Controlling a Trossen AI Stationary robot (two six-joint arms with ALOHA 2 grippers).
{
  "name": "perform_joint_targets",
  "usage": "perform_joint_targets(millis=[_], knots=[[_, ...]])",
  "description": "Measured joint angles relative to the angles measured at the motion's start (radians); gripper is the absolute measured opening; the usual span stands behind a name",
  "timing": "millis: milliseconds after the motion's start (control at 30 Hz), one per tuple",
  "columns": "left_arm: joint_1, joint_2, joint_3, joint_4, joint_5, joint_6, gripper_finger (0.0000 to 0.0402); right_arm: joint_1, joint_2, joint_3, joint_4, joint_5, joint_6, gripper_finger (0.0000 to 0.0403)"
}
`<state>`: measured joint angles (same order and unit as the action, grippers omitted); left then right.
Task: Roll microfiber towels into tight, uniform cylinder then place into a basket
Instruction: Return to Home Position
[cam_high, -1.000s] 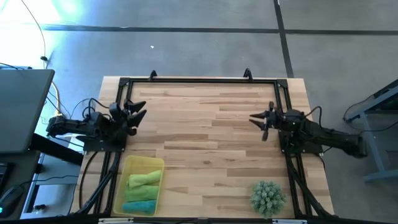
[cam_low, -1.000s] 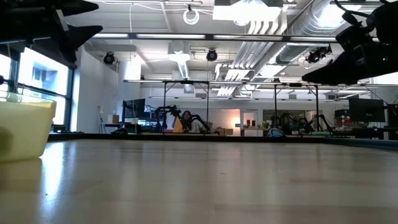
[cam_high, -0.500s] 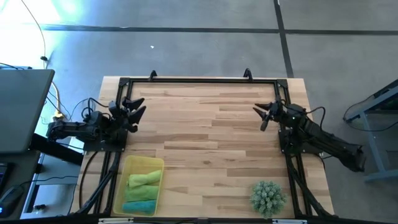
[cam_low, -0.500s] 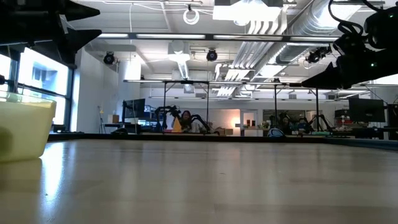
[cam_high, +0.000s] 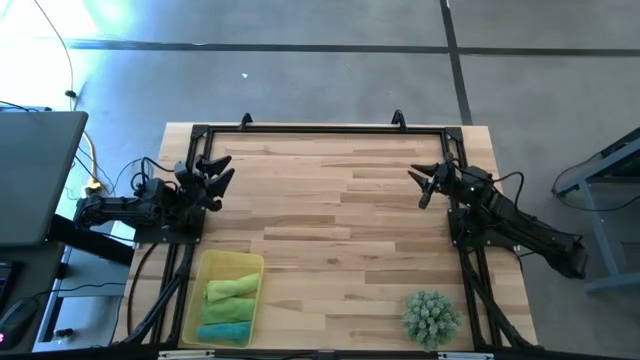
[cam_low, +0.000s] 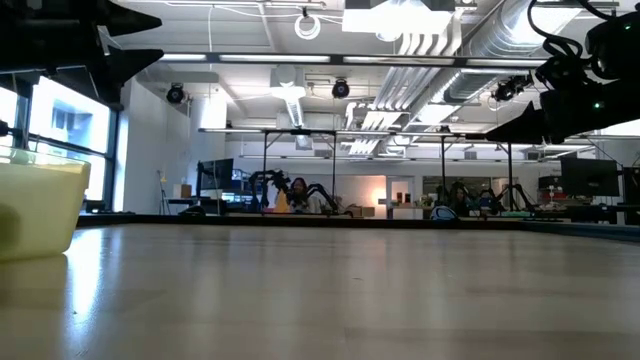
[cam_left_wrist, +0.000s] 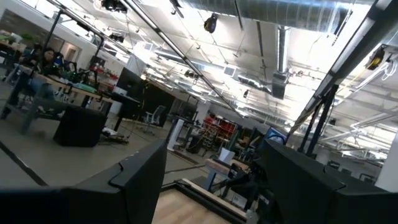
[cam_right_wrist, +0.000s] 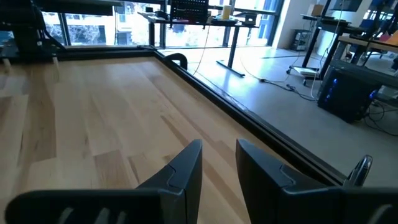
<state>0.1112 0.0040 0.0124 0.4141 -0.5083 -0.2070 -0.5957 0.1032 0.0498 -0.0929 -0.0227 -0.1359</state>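
The yellow basket (cam_high: 250, 268) stands at the table's near left and also shows at the left of the low view (cam_low: 40, 200). In it lie rolled lime green towels (cam_high: 232, 290) and, nearer the front edge, a teal towel (cam_high: 225, 332). My left gripper (cam_high: 218, 172) hovers open and empty at the table's left edge, above and beyond the basket; its fingers stand wide apart in the left wrist view (cam_left_wrist: 211, 186). My right gripper (cam_high: 424, 186) hovers open and empty at the table's right side, with a narrow gap between its fingers (cam_right_wrist: 219, 165).
A spiky green ball-shaped plant (cam_high: 432, 316) sits at the near right corner. A black frame (cam_high: 320, 129) runs along the table's far and side edges. Bare wood (cam_high: 340, 220) lies between the two arms.
My right gripper has drawn back toward the table's far right, its arm folding back. After that it has kept still. The towels and basket have not moved.
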Motion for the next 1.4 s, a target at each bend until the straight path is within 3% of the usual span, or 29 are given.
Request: perform_joint_targets(millis=[1400], knots=[[-0.048, 0.000, 0.000, -0.003, -0.008, 0.000, 0.0254, 0.000, 0.000, 0.000, 0.000, 0.000, -0.001, 0.0089]])
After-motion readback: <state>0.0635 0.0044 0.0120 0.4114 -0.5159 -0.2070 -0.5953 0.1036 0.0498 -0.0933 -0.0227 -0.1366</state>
